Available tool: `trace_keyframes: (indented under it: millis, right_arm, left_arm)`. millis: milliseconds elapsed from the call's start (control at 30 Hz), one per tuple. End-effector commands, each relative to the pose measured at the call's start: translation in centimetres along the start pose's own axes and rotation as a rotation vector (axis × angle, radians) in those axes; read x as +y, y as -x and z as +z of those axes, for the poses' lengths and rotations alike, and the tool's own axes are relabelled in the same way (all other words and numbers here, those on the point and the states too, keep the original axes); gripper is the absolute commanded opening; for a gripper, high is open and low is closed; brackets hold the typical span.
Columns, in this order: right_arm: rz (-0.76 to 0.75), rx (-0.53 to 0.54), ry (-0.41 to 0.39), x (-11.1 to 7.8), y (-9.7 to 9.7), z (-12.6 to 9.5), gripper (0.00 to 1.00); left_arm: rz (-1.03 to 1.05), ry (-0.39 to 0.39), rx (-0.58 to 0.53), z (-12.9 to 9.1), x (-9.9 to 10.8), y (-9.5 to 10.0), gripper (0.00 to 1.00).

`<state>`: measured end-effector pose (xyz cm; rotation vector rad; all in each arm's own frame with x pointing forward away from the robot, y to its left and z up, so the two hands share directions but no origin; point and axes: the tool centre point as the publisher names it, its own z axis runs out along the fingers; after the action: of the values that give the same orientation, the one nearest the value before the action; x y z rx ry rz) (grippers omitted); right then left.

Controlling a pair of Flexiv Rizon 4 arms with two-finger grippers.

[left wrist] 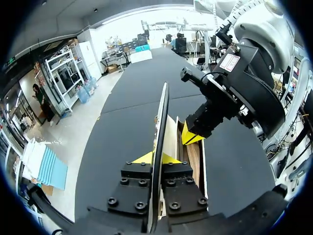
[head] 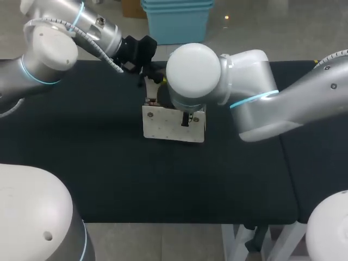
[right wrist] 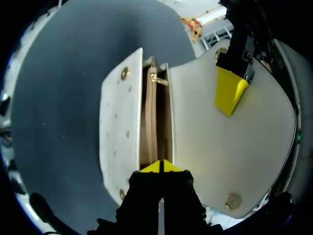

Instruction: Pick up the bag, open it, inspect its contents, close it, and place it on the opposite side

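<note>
Head view puts the white bag [head: 173, 128] standing near the middle of the black table [head: 81, 163], with both arms meeting over it: the left arm comes in from the far left corner, the right arm from the right, its big elbow joint covering much of the bag's top.

Left wrist view shows the left gripper [left wrist: 156, 157] clamped on the flap [left wrist: 162, 112], which stands upright and edge-on between its yellow tips, lifted clear of the bag's body. Right wrist view looks straight down into the mouth. The front panel [right wrist: 117, 137] with its brass studs lies to one side, the raised flap to the other, and a tan lining [right wrist: 152, 122] with a small gold clasp [right wrist: 157, 79] sits between them. The right gripper [right wrist: 160, 166] sits at the rim of that opening with its fingers drawn narrow, seemingly pinching the bag's edge to steady it.

As a judgement of progress, the bag appears to be open and the task seems to be at the inspection step, since the wrist camera has a direct look inside. No contents can be made out beyond the lining. Closing the flap and carrying the bag to the opposite side of the table are not yet done, and the bag sits roughly central, not on either side.
</note>
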<state>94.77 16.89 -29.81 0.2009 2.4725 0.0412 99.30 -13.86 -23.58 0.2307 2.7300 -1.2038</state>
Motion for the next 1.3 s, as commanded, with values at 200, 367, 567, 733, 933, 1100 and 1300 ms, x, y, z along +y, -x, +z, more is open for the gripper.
trace_keyframes:
  millis: [200, 367, 567, 733, 933, 1100, 1300]
  right_arm:
    - [0.002, -0.027, -0.004, -0.2, 0.6, 0.5, 0.0]
    - [-0.004, -0.048, -0.012, 0.1, 1.4, 0.9, 0.0]
    - [-0.021, -0.038, -0.034, 0.4, 1.4, 1.9, 0.0]
    - [-0.029, -0.014, -0.041, 0.0, 0.5, 1.8, 0.0]
    - [-0.024, -0.004, -0.031, -0.2, -0.3, 1.0, 0.0]
    - [-0.018, -0.007, -0.024, -0.4, -0.9, 0.3, 0.0]
    - [-0.011, -0.002, -0.017, -0.3, -1.3, 0.5, 0.0]
  left_arm:
    - [-0.003, -0.019, 0.013, 0.0, 0.1, -0.4, 0.0]
    - [0.007, -0.019, 0.016, -0.1, -0.1, -0.6, 0.0]
    - [0.004, -0.018, 0.011, -0.2, -0.2, -0.5, 0.0]
    - [-0.006, -0.016, -0.01, -0.5, -0.3, -0.4, 0.0]
    - [-0.028, -0.023, -0.031, -0.6, -0.3, -0.5, 0.0]
    - [-0.039, -0.025, -0.041, -0.8, -0.1, -0.6, 0.0]
    - [-0.047, -0.028, -0.046, -0.8, -0.2, -0.8, 0.0]
